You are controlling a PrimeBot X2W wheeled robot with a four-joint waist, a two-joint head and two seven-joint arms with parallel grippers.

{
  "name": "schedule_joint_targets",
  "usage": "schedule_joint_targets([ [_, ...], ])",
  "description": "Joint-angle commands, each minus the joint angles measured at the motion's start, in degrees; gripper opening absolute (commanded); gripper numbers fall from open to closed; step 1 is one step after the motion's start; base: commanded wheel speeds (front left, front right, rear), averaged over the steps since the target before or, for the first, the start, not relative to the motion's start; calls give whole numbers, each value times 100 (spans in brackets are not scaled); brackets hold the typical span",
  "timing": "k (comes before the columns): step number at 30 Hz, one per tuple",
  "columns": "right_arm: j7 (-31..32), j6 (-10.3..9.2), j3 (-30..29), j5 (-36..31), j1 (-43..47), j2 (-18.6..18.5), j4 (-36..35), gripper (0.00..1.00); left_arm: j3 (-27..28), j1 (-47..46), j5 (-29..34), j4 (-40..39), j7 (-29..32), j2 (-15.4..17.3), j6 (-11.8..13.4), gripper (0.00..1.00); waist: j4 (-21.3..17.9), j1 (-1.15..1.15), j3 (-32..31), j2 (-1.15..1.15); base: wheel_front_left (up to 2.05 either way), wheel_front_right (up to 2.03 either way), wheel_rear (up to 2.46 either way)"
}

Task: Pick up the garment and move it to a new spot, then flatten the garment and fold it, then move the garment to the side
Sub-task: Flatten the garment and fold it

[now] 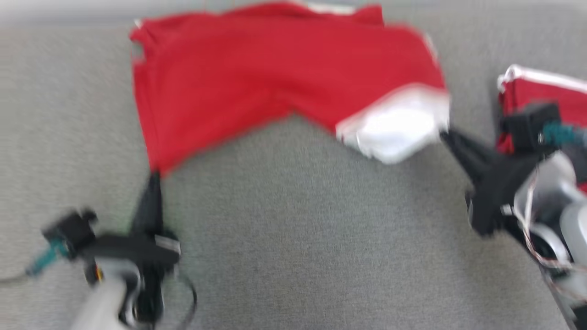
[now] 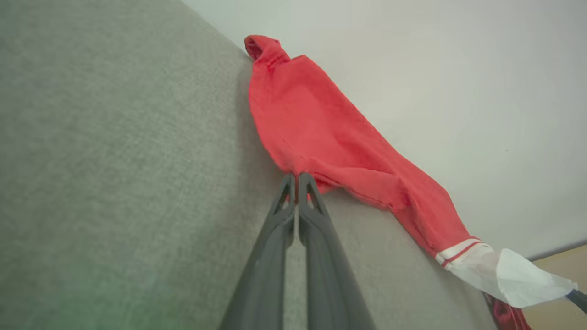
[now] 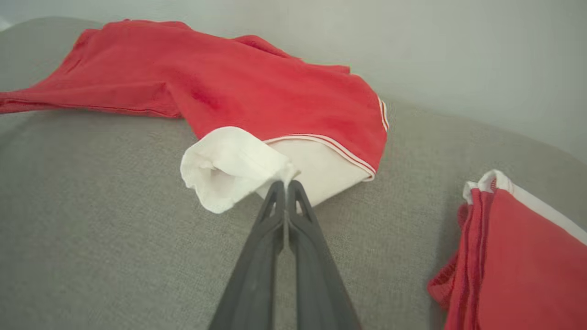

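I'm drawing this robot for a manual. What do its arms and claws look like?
The left claw and right claw each have two long, tapering dark grey fingers with triangular cut-outs near the tips, on black wrist blocks with teal fittings. Forearms are pale silver-grey; a thin black cable loops by the left, red and white wires by the right.

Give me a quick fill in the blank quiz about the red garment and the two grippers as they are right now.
1. The left gripper is shut on a ____ edge of the garment.
2. The right gripper is shut on the garment's ____ cuff.
3. The garment rests on a ____ fabric surface.
4. A second garment lies nearest the ____ gripper.
Missing words: red; white; grey; right.
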Motion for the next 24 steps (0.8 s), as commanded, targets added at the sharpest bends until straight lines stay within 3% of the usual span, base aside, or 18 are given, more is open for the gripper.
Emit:
schedule_joint_targets([
  [1, 262, -12, -130, 193, 405, -190, -133, 0, -36, 619, -238, -6, 209, -35, 27, 0, 203, 2, -835, 1, 0, 0, 0],
  [9, 1291, -12, -538, 795, 1618, -379, -349, 0, -29, 1729, -852, -525, 955, 128, 247, 0, 335, 2, -1427, 1, 0, 0, 0],
  [17, 2583, -12, -1200, 1028, 2874, 54, -890, 0, 163, 2863, -1157, -1427, 1191, 452, 686, 0, 372, 2, -1704, 1, 0, 0, 0],
  [24, 3519, -12, -1677, 1164, 3627, 549, -1296, 0, -19, 3481, -1026, -2096, 1538, 791, 1011, 0, 355, 2, -1711, 1, 0, 0, 0],
])
